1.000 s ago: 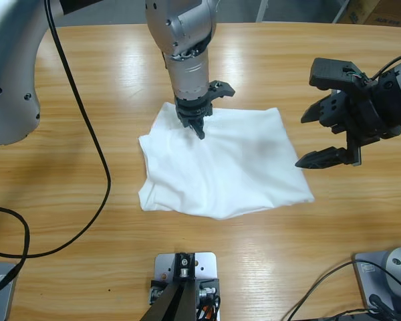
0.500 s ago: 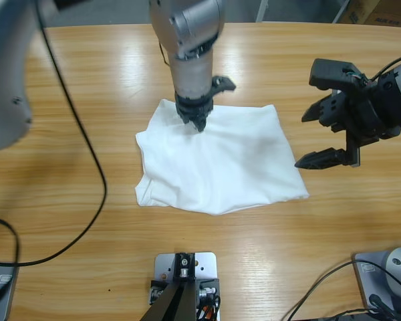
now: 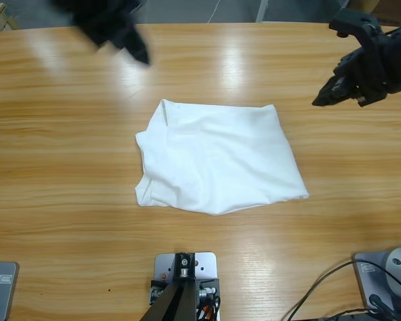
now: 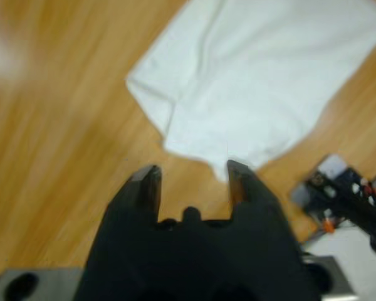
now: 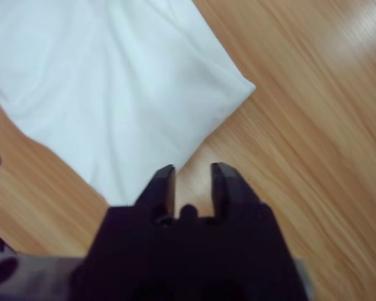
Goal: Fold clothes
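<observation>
No text, brand, number or sign can be read anywhere in these views; the white T-shirt (image 3: 217,160) shows only plain wrinkled fabric, with no legible label or print. The wooden table (image 3: 67,174) carries no markings either.

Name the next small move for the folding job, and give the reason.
Probably bring one hand back down to an edge of the T-shirt. Both hands are raised clear of it, holding nothing, and it lies folded but rumpled on the table.
</observation>
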### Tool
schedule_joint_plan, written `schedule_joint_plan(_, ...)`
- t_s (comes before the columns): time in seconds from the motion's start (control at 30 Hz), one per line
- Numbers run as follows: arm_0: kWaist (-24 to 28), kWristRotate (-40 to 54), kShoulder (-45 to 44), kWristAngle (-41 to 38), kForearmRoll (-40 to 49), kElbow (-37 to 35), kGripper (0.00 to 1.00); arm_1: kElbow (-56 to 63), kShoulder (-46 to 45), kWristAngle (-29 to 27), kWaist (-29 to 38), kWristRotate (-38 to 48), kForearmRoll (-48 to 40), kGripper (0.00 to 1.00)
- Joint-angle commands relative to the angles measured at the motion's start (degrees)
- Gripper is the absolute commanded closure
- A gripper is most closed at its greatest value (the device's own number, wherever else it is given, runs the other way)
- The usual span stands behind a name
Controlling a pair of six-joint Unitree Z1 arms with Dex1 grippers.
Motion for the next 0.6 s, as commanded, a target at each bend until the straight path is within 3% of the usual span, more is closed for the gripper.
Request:
schedule_joint_plan(0.03, -7.3, -6.9, -11.5, -0.8, -16.6, 29.8, 1.0, 0.1, 4.3, 0.8, -1.1, 0.8, 0.2, 1.0)
schedule_joint_plan(0.2, -12.6, -10.3, -7.0, -0.9, -21.5, 29.5, 1.0, 1.7, 2.7, 0.6, -1.2, 1.7, 0.3, 1.0)
schedule_joint_plan(0.33, -17.3, -14.9, -7.2, 1.6, -29.7, 41.5, 1.0, 4.0, 1.1, 0.7, -1.2, 1.7, -0.1, 1.0)
schedule_joint_plan(0.43, -17.8, -15.2, -4.9, 2.0, -38.0, 49.1, 1.0, 5.1, 1.0, 0.8, -1.2, 1.7, -0.7, 1.0)
schedule_joint_plan(0.6, -14.8, -12.8, 0.0, 3.2, -40.5, 44.4, 1.0, 5.4, 1.0, 0.7, -1.2, 1.7, -0.7, 1.0)
